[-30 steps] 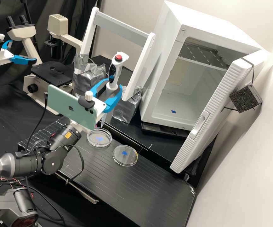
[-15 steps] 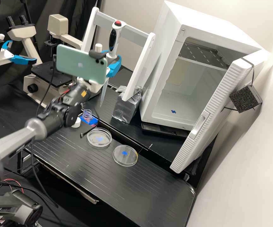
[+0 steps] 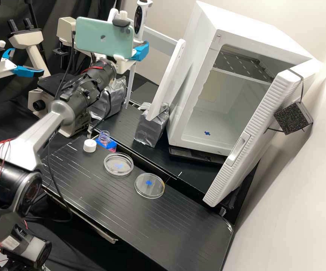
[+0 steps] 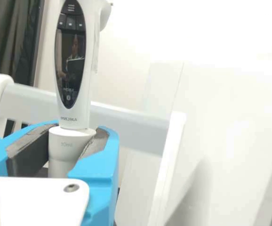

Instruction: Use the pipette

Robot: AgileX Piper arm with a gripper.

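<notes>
"Where's the pipette point(image 3: 138, 19)?"

"Nearly upright, grasped by the gripper point(image 4: 79, 135), before the white rack point(image 3: 168, 79)."

"Next?"

"I'd hold it steady (that long tip point(image 3: 130, 86) could snag), easing gently towards the rack's crossbar point(image 4: 133, 128)."

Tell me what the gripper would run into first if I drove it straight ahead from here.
Probably the pale crossbar behind the pipette that the gripper holds. Depth is unclear, so it might pass just over or under the bar instead.
</notes>
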